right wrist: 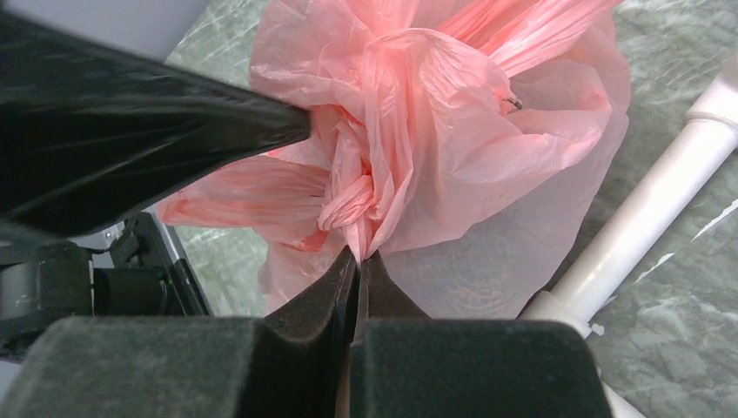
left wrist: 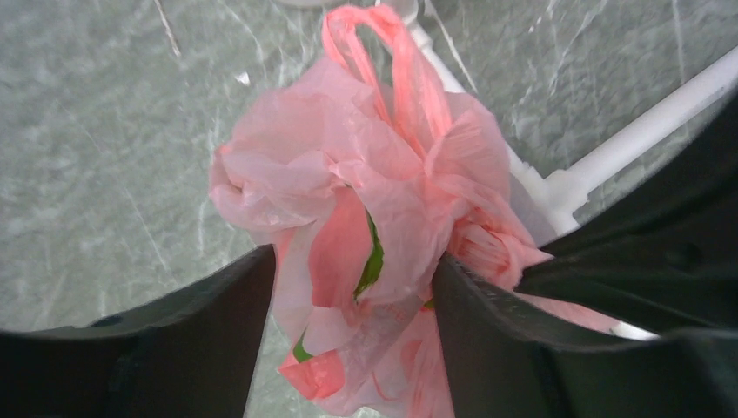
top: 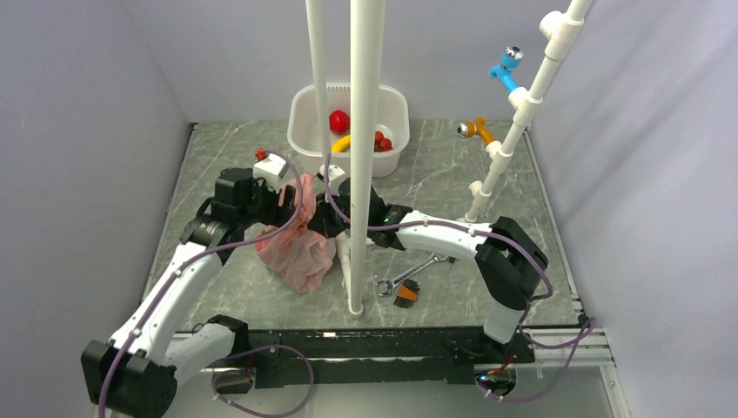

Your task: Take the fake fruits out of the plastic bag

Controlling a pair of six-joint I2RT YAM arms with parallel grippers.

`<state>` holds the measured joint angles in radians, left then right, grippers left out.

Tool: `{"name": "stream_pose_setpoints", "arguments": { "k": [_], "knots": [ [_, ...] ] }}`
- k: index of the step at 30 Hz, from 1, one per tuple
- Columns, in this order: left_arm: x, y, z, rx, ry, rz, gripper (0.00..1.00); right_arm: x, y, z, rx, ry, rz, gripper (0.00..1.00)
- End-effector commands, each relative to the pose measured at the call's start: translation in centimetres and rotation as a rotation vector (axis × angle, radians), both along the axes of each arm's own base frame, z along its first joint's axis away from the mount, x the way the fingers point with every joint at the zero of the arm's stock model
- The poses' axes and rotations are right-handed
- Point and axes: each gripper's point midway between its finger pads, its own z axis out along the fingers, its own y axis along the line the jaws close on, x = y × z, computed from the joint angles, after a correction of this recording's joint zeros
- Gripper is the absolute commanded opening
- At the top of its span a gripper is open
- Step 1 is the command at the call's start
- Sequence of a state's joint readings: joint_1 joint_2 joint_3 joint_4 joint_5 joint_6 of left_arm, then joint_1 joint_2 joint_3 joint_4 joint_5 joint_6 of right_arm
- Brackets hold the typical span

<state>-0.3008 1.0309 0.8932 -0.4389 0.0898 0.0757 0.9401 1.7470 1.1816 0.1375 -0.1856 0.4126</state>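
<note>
The pink plastic bag (top: pixel 296 251) lies crumpled on the table between my two grippers. My left gripper (left wrist: pixel 352 261) is closing around a bunched part of the plastic bag (left wrist: pixel 365 192), and a green elongated piece (left wrist: pixel 372 261) shows through the film between its fingers. A thin twist of the plastic bag (right wrist: pixel 418 131) is pinched in my right gripper (right wrist: pixel 357 252), which is shut on it. In the top view my left gripper (top: pixel 290 205) and right gripper (top: pixel 327 219) meet at the bag's top. A red round piece (top: pixel 339 120), a yellow banana (top: pixel 341 144) and small red pieces (top: pixel 382 140) lie in the white tub (top: pixel 300 131).
A white pole (top: pixel 357 174) stands upright just right of the bag, with its base tube (right wrist: pixel 644 218) close to the film. A wrench (top: pixel 409 276) and an orange-handled tool (top: pixel 406 296) lie to the right. A slanted white pipe frame (top: pixel 513 131) carries blue and orange toys.
</note>
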Motion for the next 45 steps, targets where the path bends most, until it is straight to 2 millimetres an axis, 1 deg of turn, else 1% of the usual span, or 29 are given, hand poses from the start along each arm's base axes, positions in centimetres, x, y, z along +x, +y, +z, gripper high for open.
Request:
{"name": "stream_pose_setpoints", "arguments": {
  "k": [1,2,3,4,5,6,8,10,11,14,16,19,22,25,27,30,32,34,38,41,45],
  "knots": [
    [0.7,-0.1,-0.5,0.033,0.063,-0.002,0.57,-0.5,0.1,3.9,0.101,-0.044,0.018,0.0],
    [0.9,0.3,-0.6,0.045,0.069,0.021,0.49,-0.6,0.0,3.9,0.103,-0.044,0.023,0.0],
    [1.0,0.8,-0.5,0.057,0.062,0.048,0.37,-0.7,0.0,3.8,0.101,-0.042,0.025,0.0],
    [1.0,1.1,-0.5,0.064,0.058,0.069,0.28,-0.7,-0.2,3.7,0.097,-0.041,0.021,0.0],
    [1.2,1.9,-0.1,0.079,0.041,0.107,0.21,-0.8,-0.4,3.6,0.09,-0.038,0.016,0.0],
    [1.2,2.7,0.2,0.097,0.022,0.15,0.17,-0.6,-0.7,3.3,0.08,-0.036,-0.004,0.0],
    [1.2,3.7,1.0,0.104,-0.024,0.201,0.09,-0.2,-1.8,2.5,0.049,-0.03,-0.065,0.0],
    [1.0,4.5,2.0,0.101,-0.075,0.243,0.02,0.6,-3.5,2.1,0.022,-0.029,-0.167,0.0],
    [0.9,4.8,2.5,0.099,-0.1,0.26,0.0,1.0,-4.4,1.6,0.008,-0.028,-0.223,0.0],
    [0.5,5.9,3.6,0.097,-0.161,0.316,0.0,1.7,-6.9,1.5,0.005,-0.029,-0.354,0.0],
    [0.3,6.4,4.1,0.096,-0.185,0.336,0.0,1.5,-7.8,1.6,0.019,-0.034,-0.386,0.0],
    [0.2,6.6,4.4,0.092,-0.202,0.351,0.0,1.2,-8.5,1.9,0.047,-0.032,-0.405,0.0],
    [0.2,6.8,4.3,0.098,-0.196,0.361,0.0,0.7,-8.5,2.3,0.076,-0.025,-0.389,0.0],
    [0.2,7.1,4.3,0.107,-0.189,0.378,0.0,0.1,-7.9,2.0,0.07,-0.012,-0.338,0.0],
    [0.0,7.9,4.4,0.118,-0.194,0.422,0.0,-0.4,-7.3,1.8,0.057,0.001,-0.296,0.0],
    [-0.4,9.7,4.7,0.156,-0.208,0.52,0.0,-1.1,-7.1,0.9,0.047,0.016,-0.257,0.0],
    [-0.8,10.8,5.0,0.142,-0.226,0.601,0.0,-1.4,-7.4,0.4,0.05,0.027,-0.256,0.0],
    [-1.0,11.4,5.2,0.145,-0.237,0.641,0.0,-1.7,-7.7,-0.1,0.052,0.038,-0.261,0.0],
    [-1.1,11.8,5.2,0.152,-0.239,0.666,0.0,-2.1,-8.5,-1.1,0.057,0.062,-0.285,0.0],
    [-1.1,12.1,5.2,0.16,-0.235,0.685,0.0,-2.3,-8.9,-1.4,0.067,0.069,-0.303,0.0],
    [-1.5,12.9,5.3,0.171,-0.237,0.733,0.0,-1.9,-10.1,-1.7,0.083,0.087,-0.348,0.0]
  ]
}}
